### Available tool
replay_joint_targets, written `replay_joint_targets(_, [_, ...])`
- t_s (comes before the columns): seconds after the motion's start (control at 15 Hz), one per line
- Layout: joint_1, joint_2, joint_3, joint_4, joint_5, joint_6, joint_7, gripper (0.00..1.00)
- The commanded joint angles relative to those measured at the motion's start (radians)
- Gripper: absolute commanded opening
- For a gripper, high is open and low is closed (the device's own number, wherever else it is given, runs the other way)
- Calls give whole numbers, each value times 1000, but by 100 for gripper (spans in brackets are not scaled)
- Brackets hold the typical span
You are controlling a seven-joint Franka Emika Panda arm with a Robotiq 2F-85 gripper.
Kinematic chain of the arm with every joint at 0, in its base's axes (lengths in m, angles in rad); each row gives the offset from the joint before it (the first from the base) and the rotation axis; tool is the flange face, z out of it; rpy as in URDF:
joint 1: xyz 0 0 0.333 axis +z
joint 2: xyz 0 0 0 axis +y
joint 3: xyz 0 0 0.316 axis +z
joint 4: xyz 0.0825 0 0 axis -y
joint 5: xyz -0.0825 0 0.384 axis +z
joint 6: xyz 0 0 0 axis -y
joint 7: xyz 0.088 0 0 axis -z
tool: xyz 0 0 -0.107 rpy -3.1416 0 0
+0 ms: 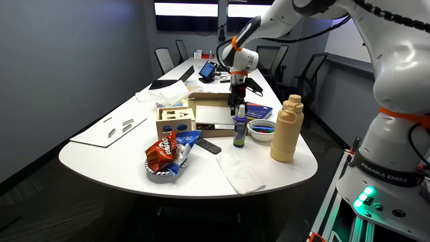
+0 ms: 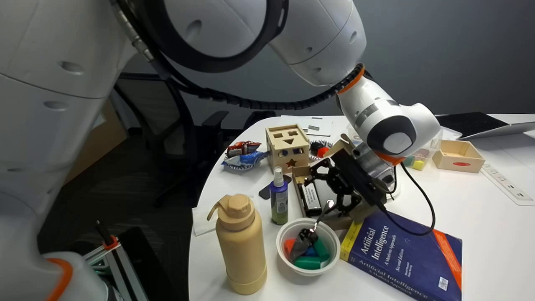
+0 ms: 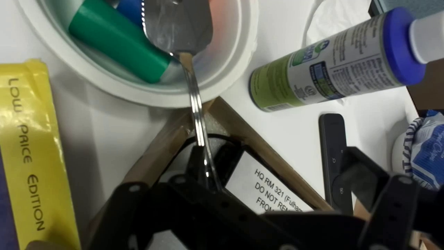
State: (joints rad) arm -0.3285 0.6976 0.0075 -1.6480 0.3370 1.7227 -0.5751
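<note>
My black gripper [image 3: 280, 170] is open, its two fingers wide apart with nothing between them. In an exterior view the gripper [image 2: 321, 195] hangs tilted over the cardboard box. A metal serving utensil [image 3: 178, 27] leans in the white bowl [image 3: 239, 52], flat blade inside, handle rising past the rim. That handle runs up to the left finger [image 3: 196, 161] in the wrist view; whether they touch I cannot tell. Green, blue and red pieces lie in the bowl too. Below the jaws, the open box [image 3: 277, 173] holds a dark item with a printed white label [image 3: 263, 184].
Near the bowl stand an Expo spray bottle [image 1: 239, 131] and a tall tan bottle [image 2: 241, 246]. A thick blue book [image 2: 405, 255] lies beside the box. Around it are a black remote [image 1: 208, 146], a wooden shape sorter [image 1: 174, 122] and a snack basket [image 1: 164, 173].
</note>
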Motion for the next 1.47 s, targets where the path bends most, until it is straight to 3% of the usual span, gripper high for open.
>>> replay_joint_targets(0.0, [-21, 23, 8, 41, 28, -14, -14, 100])
replay_joint_targets(1.4, [-41, 74, 12, 88, 35, -21, -3, 99])
